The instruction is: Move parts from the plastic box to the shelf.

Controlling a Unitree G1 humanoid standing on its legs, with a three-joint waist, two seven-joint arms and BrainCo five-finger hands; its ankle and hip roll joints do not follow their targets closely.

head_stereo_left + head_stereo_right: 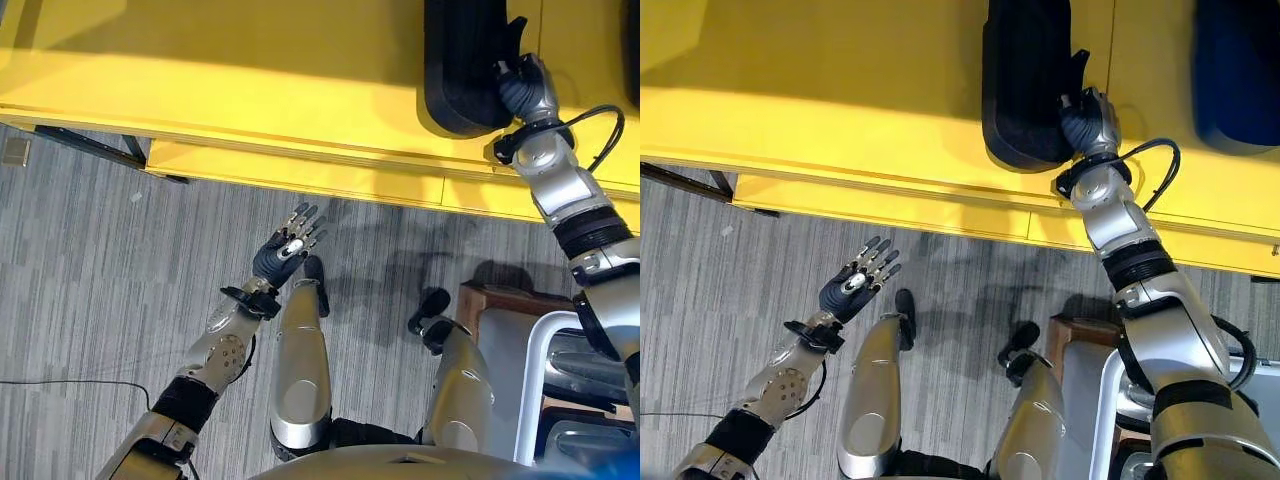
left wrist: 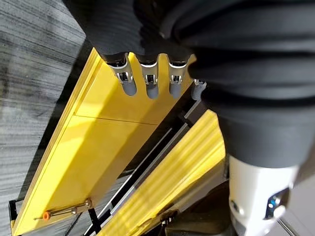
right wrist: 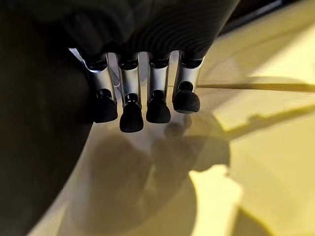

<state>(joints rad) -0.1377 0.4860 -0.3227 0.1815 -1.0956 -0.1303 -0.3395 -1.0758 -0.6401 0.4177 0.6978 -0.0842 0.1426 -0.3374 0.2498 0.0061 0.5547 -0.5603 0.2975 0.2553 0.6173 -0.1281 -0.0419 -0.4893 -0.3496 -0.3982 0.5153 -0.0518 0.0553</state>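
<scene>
Your right hand [image 1: 1087,120] is closed beside the black part [image 1: 1025,80] on the yellow shelf [image 1: 840,100]. The part's long axis runs away from you. Your left hand [image 1: 853,283] hangs open above the floor.

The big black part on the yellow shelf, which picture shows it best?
The right eye view: the black part lies on the yellow shelf with its rounded end whole, the right hand against its side. The left eye view shows it too. The right wrist view catches a dark edge beside the fingers.
</scene>
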